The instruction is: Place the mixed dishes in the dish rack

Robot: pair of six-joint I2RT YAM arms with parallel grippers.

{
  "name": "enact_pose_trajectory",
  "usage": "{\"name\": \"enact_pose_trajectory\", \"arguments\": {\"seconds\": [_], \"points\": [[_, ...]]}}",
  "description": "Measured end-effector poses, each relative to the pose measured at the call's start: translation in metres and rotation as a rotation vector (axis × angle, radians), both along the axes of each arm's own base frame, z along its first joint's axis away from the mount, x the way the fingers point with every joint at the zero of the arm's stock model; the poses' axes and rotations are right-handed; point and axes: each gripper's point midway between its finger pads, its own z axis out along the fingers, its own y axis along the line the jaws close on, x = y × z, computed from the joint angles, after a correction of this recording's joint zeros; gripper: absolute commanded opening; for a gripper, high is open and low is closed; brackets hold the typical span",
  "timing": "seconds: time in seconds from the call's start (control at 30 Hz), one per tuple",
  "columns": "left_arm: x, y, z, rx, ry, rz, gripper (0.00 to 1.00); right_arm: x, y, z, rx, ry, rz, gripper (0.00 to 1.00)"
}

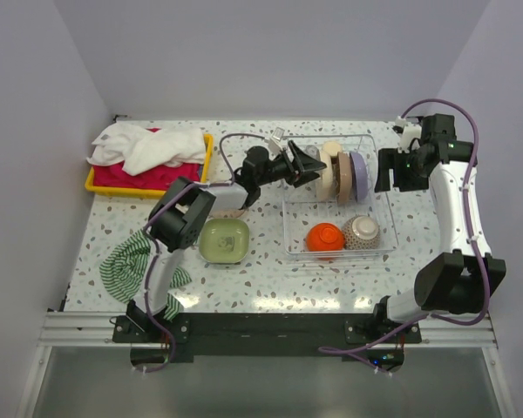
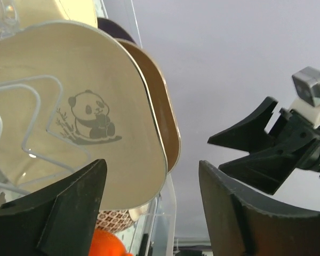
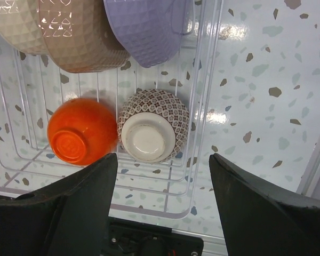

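The dish rack (image 1: 379, 248) stands right of centre. A tan plate (image 1: 330, 171), a brown plate (image 1: 343, 177) and a lilac plate (image 1: 359, 173) stand upright in its far half. An orange bowl (image 1: 324, 237) and a patterned grey-white bowl (image 1: 363, 231) lie upside down in its near half. A pale green square plate (image 1: 224, 240) lies on the table left of the rack. My left gripper (image 1: 309, 165) is open and empty beside the tan panda plate (image 2: 90, 122). My right gripper (image 1: 389, 171) is open and empty at the rack's right side, above the bowls (image 3: 153, 125).
A yellow tray (image 1: 94, 184) of white and red towels sits at the far left. A green striped cloth (image 1: 131, 261) lies at the near left by the left arm's base. White walls close in the table on three sides.
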Motion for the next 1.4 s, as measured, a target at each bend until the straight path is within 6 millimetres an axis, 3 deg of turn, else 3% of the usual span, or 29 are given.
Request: {"name": "enact_pose_trajectory", "arguments": {"seconds": [0.17, 0.3, 0.4, 0.53, 0.63, 0.8, 0.93, 1.07, 1.2, 1.4], "points": [[-0.008, 0.008, -0.004, 0.121, -0.035, -0.028, 0.79, 0.000, 0.003, 0.002, 0.015, -0.007, 0.007, 0.74], [-0.011, 0.037, 0.007, 0.235, -0.110, -0.050, 0.80, 0.001, 0.008, 0.003, 0.040, -0.011, 0.017, 0.74], [-0.007, 0.078, 0.012, 0.360, -0.174, -0.051, 0.80, 0.002, 0.013, 0.004, 0.066, -0.017, 0.027, 0.74], [-0.008, 0.142, -0.010, 0.574, -0.228, -0.095, 0.81, 0.006, 0.020, 0.007, 0.108, -0.037, 0.041, 0.74], [-0.034, 0.175, -0.032, 0.724, -0.264, -0.217, 0.81, 0.008, 0.027, 0.010, 0.144, -0.052, 0.054, 0.74], [-0.096, 0.204, -0.053, 0.879, -0.383, -0.503, 0.79, 0.010, 0.036, 0.014, 0.194, -0.064, 0.072, 0.74], [-0.142, 0.243, -0.055, 0.994, -0.560, -0.675, 0.78, 0.013, 0.041, 0.024, 0.220, -0.091, 0.093, 0.74], [-0.179, 0.278, -0.041, 1.103, -0.786, -0.766, 0.78, 0.015, 0.045, 0.032, 0.239, -0.115, 0.110, 0.74], [-0.193, 0.291, -0.039, 1.190, -0.951, -0.832, 0.77, 0.013, 0.049, 0.031, 0.257, -0.112, 0.119, 0.74], [-0.222, 0.290, -0.085, 1.243, -1.017, -1.010, 0.77, 0.007, 0.053, 0.026, 0.280, -0.097, 0.119, 0.74]]}}
